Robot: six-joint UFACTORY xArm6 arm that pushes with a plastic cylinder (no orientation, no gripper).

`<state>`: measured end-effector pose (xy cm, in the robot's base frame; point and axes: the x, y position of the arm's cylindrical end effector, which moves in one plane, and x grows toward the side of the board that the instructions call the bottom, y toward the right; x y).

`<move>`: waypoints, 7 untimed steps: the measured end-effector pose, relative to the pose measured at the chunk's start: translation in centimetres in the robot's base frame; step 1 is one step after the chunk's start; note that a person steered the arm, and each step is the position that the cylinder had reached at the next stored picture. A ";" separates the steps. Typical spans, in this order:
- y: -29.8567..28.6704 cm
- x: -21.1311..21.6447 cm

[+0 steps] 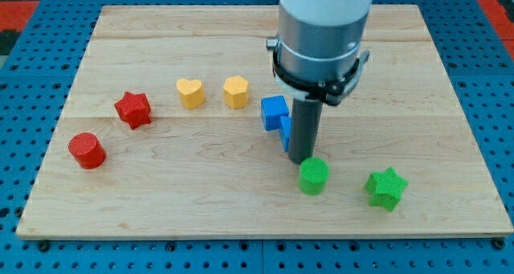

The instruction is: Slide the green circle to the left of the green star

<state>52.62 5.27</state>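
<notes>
Camera view shows my tip (302, 160), no claw on it, touching the green circle's (314, 176) far-left edge, the circle already left of the green star (386, 187), nearly done.

Your tip (303, 159) stands hemmed in: the green circle (313, 177) sits touching or just short of it on the near right, and the blue block (277, 118), shape unclear, crowds it on the far left. Between the green circle and the green star (386, 187) there is only a narrow gap. Left of the circle you have open board along the near edge, reaching to the red cylinder (87, 150) far off at the left. The red star (133, 109), yellow heart (190, 92) and yellow hexagon-like block (236, 92) line the middle left, well apart from that lane. The far strip of the wooden board (161, 33) lies open too.
</notes>
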 end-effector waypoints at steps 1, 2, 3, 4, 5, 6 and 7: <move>1.4 1.8; -1.3 -0.5; -4.8 2.7; -4.8 8.9; -1.3 8.3; 0.0 6.1; 0.0 5.0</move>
<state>57.62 5.24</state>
